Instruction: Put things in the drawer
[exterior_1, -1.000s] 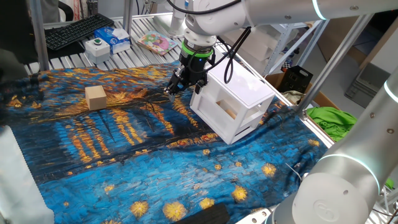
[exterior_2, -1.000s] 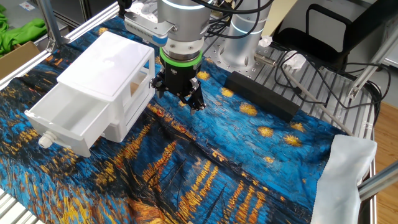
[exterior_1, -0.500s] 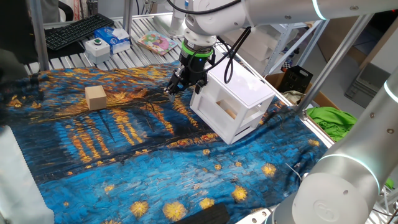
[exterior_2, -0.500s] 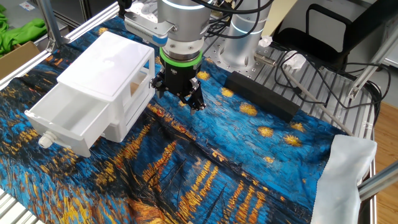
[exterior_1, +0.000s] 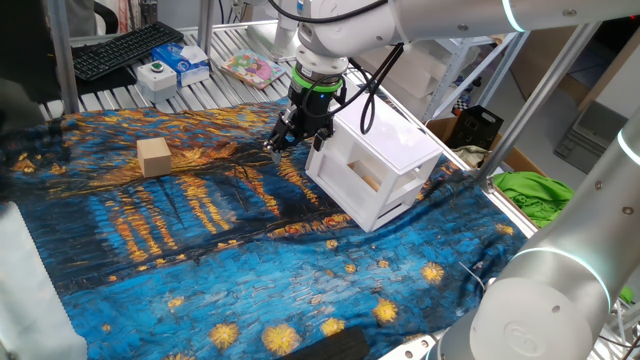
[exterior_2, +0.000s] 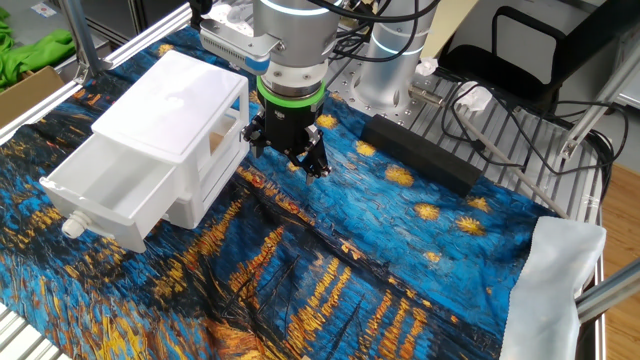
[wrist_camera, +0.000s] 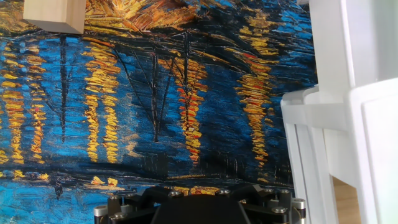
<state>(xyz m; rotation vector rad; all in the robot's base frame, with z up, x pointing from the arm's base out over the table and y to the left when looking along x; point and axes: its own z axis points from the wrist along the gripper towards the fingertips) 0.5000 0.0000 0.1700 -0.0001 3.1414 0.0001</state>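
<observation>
My pincer (exterior_1: 290, 140) hangs well above the painted cloth (exterior_1: 200, 250) that covers the tabletop, close beside the back corner of the white cabinet (exterior_1: 375, 165). In the other fixed view my pincer (exterior_2: 290, 158) shows its dark fingers (exterior_2: 316, 163) spread apart with nothing between them: it is open and empty. In the hand view the dark base of my pincer shows at the bottom edge, and the fingers themselves are partly in frame there.

The tan block (exterior_1: 154, 156) sits on the cloth well apart from the cabinet, on the far side of my pincer from it, resting flat and untouched. In the hand view the same block (wrist_camera: 55, 14) shows at the upper left corner, cut by the frame edge.

The drawer (exterior_2: 110, 192), the upper tray of the cabinet, stands pulled out, its open top facing up; from the other fixed view its front wall juts well past the cabinet's face. I cannot see fully into it, but what shows of the inside is bare white plastic. Beyond the cloth, away from the cabinet, a keyboard (exterior_1: 125, 48) and a white button box (exterior_1: 157, 75) lie on the metal rollers.
</observation>
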